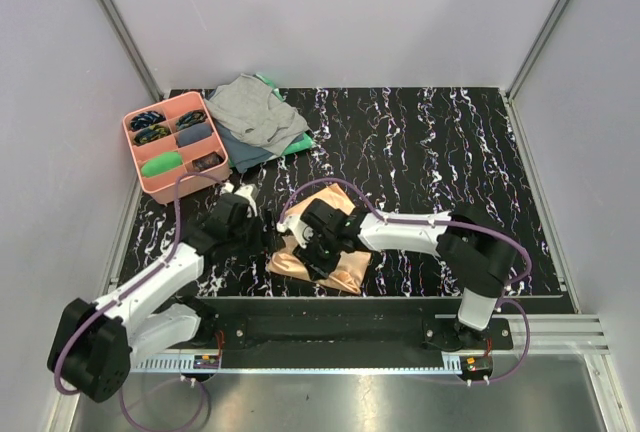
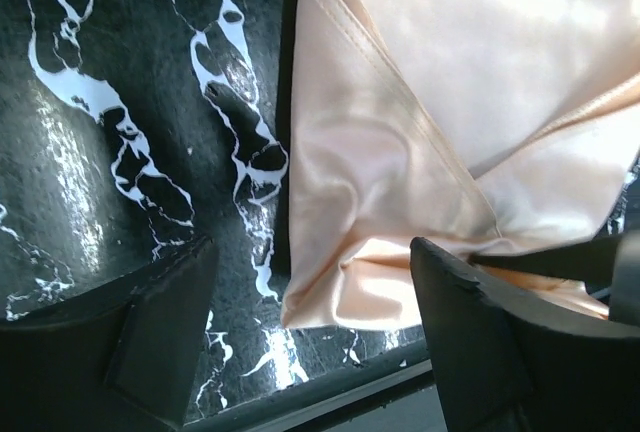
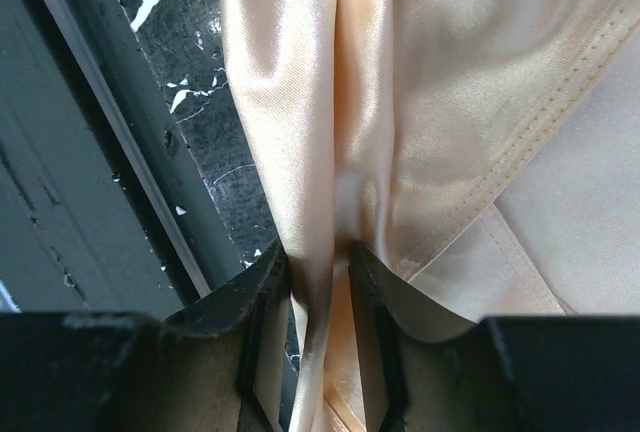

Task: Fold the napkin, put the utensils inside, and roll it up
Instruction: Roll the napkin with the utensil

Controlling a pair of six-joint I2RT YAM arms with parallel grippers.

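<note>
The napkin (image 1: pixel 295 257) is seen bunched near the front edge of the counter (image 1: pixel 450 152), between both arms; a raised fold is pinched by the right pincer (image 3: pixel 320 262), while the left pincer (image 2: pixel 310 252) is held spread, the cloth's corner lying between its fingers, ungripped

top external: from high above and behind the near edge of the table (image 1: pixel 450 152), looking down on all of it. wrist views: very close, facing down near that edge; shared by all three: the napkin (image 2: pixel 420 72).

Centre of napkin (image 1: pixel 292 262) under right end effector (image 1: pixel 320 257)
</note>
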